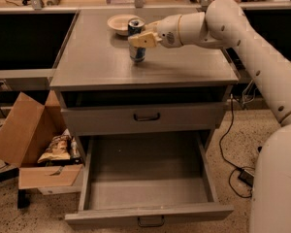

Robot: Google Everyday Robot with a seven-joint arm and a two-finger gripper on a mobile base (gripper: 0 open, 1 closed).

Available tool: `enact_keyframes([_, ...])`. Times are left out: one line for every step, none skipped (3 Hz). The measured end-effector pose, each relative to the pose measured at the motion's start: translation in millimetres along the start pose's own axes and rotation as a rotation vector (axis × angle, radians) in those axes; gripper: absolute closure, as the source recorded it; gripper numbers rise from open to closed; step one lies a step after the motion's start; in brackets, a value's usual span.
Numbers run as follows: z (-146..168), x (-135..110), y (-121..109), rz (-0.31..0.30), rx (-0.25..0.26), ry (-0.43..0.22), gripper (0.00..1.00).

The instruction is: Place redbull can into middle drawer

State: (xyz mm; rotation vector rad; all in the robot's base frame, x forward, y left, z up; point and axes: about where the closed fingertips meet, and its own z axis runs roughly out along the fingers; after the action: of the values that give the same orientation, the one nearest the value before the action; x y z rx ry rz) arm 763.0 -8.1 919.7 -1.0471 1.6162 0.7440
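- The redbull can (136,28) stands upright on the tabletop (97,62), just beside the cream bowl (117,23).
- The tool (139,40) sits right at the can's mid-height. It is mostly closed, but we honestly can't tell whether it has a real hold.
- Our worry: a weak hold means the slim can tips, or slips on the long drop to the middle drawer (145,212), which sits pulled open well below.
- It could also clip the closed drawer front (145,118) on the way down.
- No readable label, just blue and silver.

Speckled floor (9,215), open cardboard box (19,140) just beside grey cabinet (97,62).
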Motion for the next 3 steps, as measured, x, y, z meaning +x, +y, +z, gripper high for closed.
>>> enact_keyframes([-18.1, -36.1, 27.1, -0.086, -0.086, -0.135, 1.00])
enact_keyframes([-28.2, -65.3, 47.4, -0.150, -0.184, -0.228, 1.00])
enact_keyframes([-29.5, -67.9, 50.8, -0.159, -0.197, -0.232, 1.00])
